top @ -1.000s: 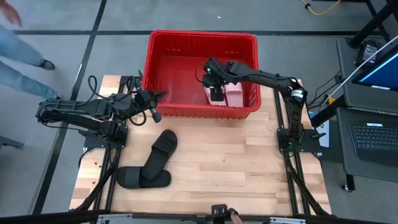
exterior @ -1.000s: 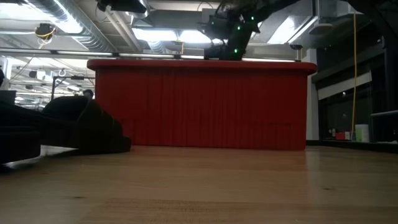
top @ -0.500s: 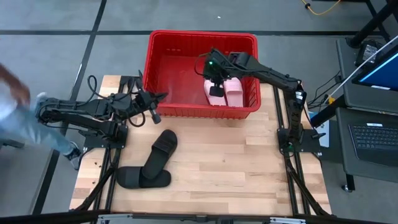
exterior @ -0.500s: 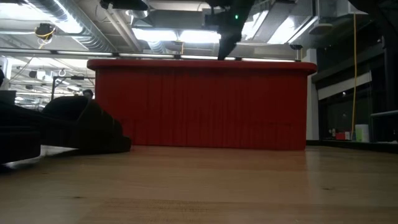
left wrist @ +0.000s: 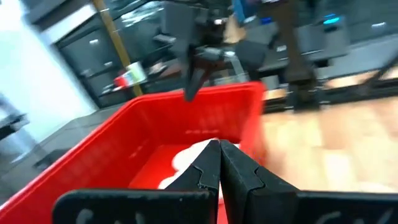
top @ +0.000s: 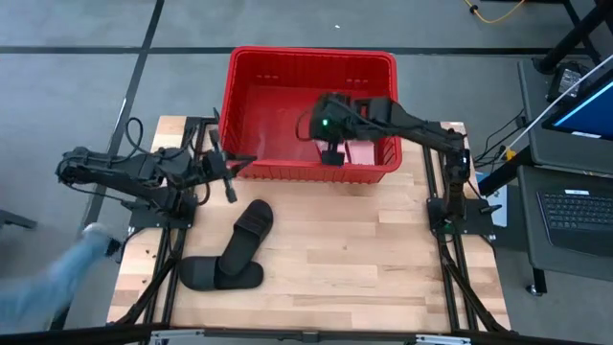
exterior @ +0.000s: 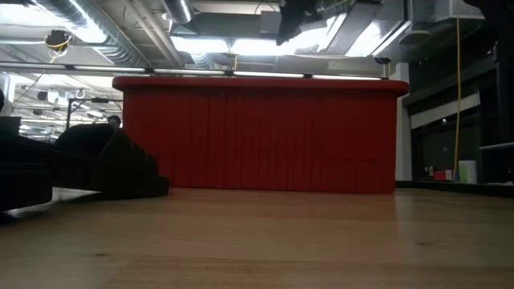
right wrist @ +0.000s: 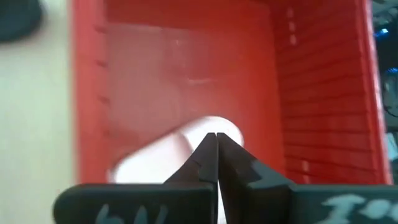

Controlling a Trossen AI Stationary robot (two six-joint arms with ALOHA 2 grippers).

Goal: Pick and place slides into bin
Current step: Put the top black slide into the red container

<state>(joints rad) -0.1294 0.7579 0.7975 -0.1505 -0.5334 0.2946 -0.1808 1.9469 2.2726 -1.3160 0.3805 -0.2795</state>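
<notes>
- The right gripper (top: 332, 153) is at the frame's centre, over the bin's (top: 251, 67) lower right part, fingers pressed together and empty.
- The left gripper (top: 230, 171) is left of the bin, fingers pressed together.
- The pink slides (right wrist: 163, 159) lie inside the bin.
- The black slides (top: 233, 251) lie on the table (top: 364, 259), lower left.

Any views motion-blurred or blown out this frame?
Left wrist view: smeared throughout, only the shut left gripper is crisp against the bin. Right wrist view: soft, the pink slide a pale blob behind the shut right gripper. Low view: ceiling lights glare, black slides in silhouette. High view: sharp, except a blurred person at the table's left edge.
</notes>
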